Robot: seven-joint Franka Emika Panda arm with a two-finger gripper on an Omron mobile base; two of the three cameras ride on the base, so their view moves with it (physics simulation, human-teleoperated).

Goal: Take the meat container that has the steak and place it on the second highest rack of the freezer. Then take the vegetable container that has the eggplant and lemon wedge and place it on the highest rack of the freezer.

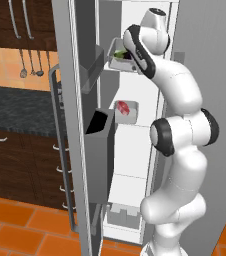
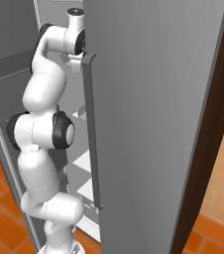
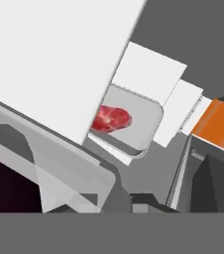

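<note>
With the tall grey-silver freezer standing open, the white arm reaches high into its narrow white interior, where a shallow grey vegetable container sits on the topmost rack, something green and dark showing inside it (too small to name). The gripper is hidden behind the arm's wrist there; its fingers are drawn nearly together, though whether they grip the container I cannot tell. One rack lower, a second grey meat container holds the round red steak, well apart from the hand.
</note>
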